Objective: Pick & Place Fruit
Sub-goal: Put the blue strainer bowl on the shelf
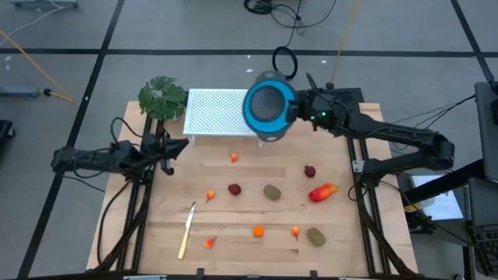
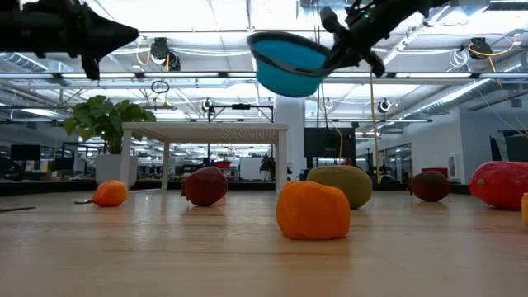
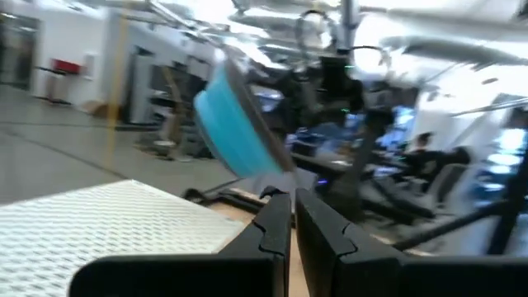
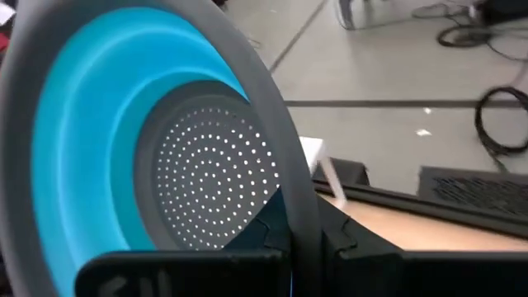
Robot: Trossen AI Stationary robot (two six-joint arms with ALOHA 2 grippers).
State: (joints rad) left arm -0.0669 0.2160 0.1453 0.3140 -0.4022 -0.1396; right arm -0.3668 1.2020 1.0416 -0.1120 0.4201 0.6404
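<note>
Jaws on the right gripper are clamped tight on the grey rim of a blue collapsible colander with a perforated grey bottom, holding it up in the air just off the edge of a white perforated little table. Left gripper hangs with its fingers pinched together on nothing, beside a green leafy toy plant.

All the fruit is down on the wooden tabletop, well below and in front of both sets of jaws: tiny orange bits, dark red round ones, olive-brown ovals, and one bigger red-orange piece. A pale yellow-handled knife lies among them.

My guess: they're light, hard plastic, smooth, so they'll roll or squirt out if pinched off-centre. I'd grab across the widest middle; take the long red-orange one across its short side.
</note>
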